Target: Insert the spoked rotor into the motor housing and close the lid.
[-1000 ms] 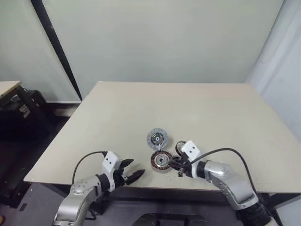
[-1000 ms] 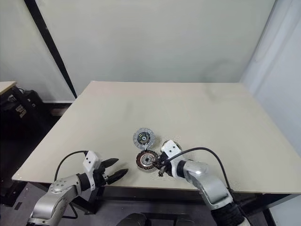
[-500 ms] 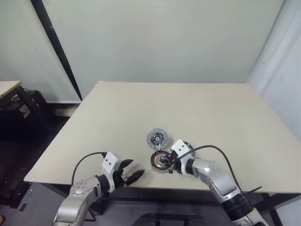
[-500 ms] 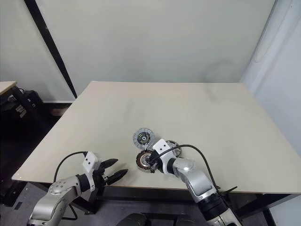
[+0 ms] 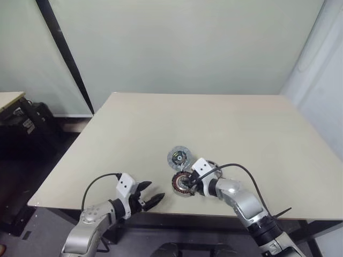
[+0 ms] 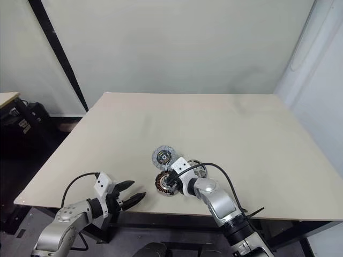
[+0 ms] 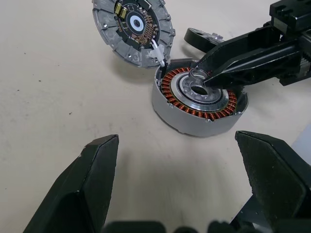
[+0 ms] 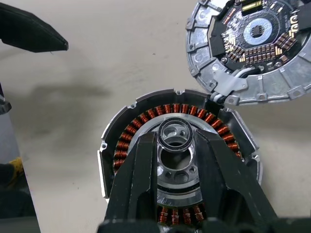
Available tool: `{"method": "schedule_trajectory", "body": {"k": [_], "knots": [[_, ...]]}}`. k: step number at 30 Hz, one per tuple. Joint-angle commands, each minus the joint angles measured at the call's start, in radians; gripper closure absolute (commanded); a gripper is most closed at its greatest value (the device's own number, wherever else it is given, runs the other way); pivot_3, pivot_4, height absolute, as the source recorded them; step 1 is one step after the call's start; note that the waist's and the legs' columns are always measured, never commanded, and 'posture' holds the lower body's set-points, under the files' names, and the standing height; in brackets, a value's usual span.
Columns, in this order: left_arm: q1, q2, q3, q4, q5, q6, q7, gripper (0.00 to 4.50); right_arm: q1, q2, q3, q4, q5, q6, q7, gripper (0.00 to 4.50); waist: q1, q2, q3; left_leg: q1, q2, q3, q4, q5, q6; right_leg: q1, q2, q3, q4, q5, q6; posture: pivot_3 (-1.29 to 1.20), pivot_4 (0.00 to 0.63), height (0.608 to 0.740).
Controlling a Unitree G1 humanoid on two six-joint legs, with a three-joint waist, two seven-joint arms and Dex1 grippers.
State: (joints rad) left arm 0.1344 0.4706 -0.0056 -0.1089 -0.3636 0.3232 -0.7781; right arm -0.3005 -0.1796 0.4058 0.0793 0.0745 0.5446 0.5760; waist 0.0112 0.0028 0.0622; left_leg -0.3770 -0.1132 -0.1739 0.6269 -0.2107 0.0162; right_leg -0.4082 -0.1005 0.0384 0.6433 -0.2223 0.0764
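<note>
Right fingers (image 8: 176,138): closed on a small thin ring (image 8: 175,132), held over the silvery centre of the motor housing (image 7: 197,99)
Left fingers (image 7: 180,165): spread wide, holding nothing; low near the bench (image 5: 161,128) edge
Lid (image 7: 132,26): beside the housing — touching its rim
Spoked rotor (image 6: 196,169): behind the right arm; partly hidden

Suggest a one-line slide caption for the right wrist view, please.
Right gripper holds a small ring over the silvery centre of the motor housing, the lid lying beside it.
</note>
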Motion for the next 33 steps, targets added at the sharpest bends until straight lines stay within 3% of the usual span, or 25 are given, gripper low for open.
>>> {"method": "schedule_trajectory", "body": {"k": [1, 31, 33], "knots": [[-0.008, 0.002, 0.003, -0.044, 0.002, -0.014, 0.003, 0.37, -0.010, -0.004, 0.002, -0.022, -0.007, -0.004, 0.013, 3.69, 0.000, 0.000, 0.000, 0.000, 0.000, 0.000, 0.000, 0.000, 0.000, 0.000, 0.000, 0.000, 0.000, 0.000, 0.000, 0.00, 0.000, 0.740], [-0.011, 0.000, -0.007, -0.044, 0.014, -0.018, 0.010, 0.37, -0.001, -0.001, 0.000, 0.014, -0.032, -0.010, 0.017, 3.69, 0.000, 0.000, 0.000, 0.000, 0.000, 0.000, 0.000, 0.000, 0.000, 0.000, 0.000, 0.000, 0.000, 0.000, 0.000, 0.00, 0.000, 0.740], [-0.011, -0.001, -0.008, -0.043, 0.015, -0.019, 0.011, 0.37, 0.000, -0.003, 0.001, 0.010, -0.029, -0.001, 0.025, 2.96, 0.000, 0.000, 0.000, 0.000, 0.000, 0.000, 0.000, 0.000, 0.000, 0.000, 0.000, 0.000, 0.000, 0.000, 0.000, 0.00, 0.000, 0.740]]}}
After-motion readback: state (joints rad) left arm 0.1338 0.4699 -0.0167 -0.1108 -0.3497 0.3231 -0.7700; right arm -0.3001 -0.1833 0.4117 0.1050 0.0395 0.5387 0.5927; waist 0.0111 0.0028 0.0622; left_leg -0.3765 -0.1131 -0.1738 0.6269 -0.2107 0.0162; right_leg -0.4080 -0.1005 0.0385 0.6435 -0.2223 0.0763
